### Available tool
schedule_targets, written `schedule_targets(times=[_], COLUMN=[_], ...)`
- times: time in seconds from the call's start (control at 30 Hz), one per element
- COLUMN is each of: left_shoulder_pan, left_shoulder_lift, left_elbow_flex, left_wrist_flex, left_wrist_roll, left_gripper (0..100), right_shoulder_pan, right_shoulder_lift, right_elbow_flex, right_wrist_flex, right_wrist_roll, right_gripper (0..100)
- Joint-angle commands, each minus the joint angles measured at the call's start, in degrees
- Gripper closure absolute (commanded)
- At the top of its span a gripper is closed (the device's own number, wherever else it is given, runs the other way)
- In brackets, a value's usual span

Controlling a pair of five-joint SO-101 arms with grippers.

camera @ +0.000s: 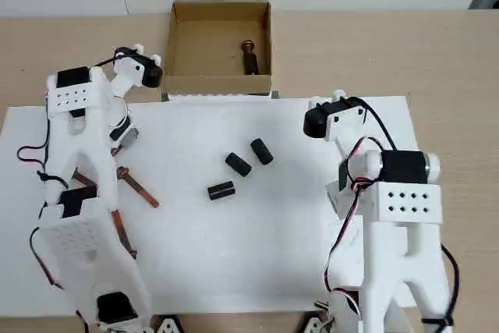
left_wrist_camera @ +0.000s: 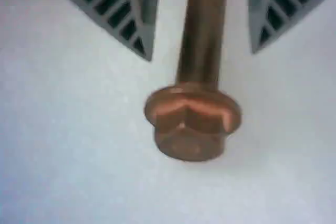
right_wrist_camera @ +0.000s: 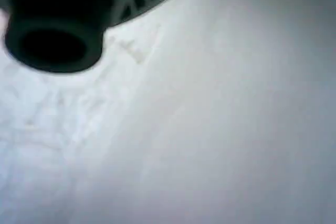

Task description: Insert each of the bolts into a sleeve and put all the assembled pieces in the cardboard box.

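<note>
Left end effector (left_wrist_camera: 202,48): ribbed grey fingers apart, straddling copper bolt (left_wrist_camera: 195,114) with hex flange head and smooth shank, lying on white sheet (left_wrist_camera: 63,156).
Right end effector (right_wrist_camera: 105,14): clamped on black tubular sleeve (right_wrist_camera: 52,45).
Loose sleeves (camera: 238,164): three short black cylinders mid-sheet.
Cardboard box (camera: 203,44): square, open-topped, on wooden bench (camera: 437,52).

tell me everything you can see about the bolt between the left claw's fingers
The bolt looks like copper-coloured metal, with a six-sided head on a round flange and a plain straight shank. It seems to lie flat on the white sheet. The shank runs back between the two grey ribbed fingers of the left claw, and the head sticks out past their tips. The fingers stand open with a gap on each side, so only the sheet touches it.
</note>
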Motion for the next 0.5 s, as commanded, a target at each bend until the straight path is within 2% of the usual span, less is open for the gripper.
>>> schedule_targets(times=[0.0, 0.33, 0.47], left_shoulder_pan=[0.09, 0.26, 0.26], left_shoulder_lift=[-0.26, 5.54, 7.47], left_elbow_flex=[-2.59, -4.35, -6.02], left_wrist_flex=[-2.9, -3.87, -3.69], left_wrist_roll=[-0.18, -0.18, -0.18], left_gripper=[88, 89, 95], right_shoulder_pan=[0.22, 0.22, 0.22], right_shoulder_lift=[-1.54, -1.54, -1.45], right_elbow_flex=[-0.18, -0.18, -0.18], right_wrist_flex=[-0.84, -0.84, -0.84], right_wrist_roll=[-0.62, -0.62, -0.53], right_gripper=[99.1, 99.2, 99.2])
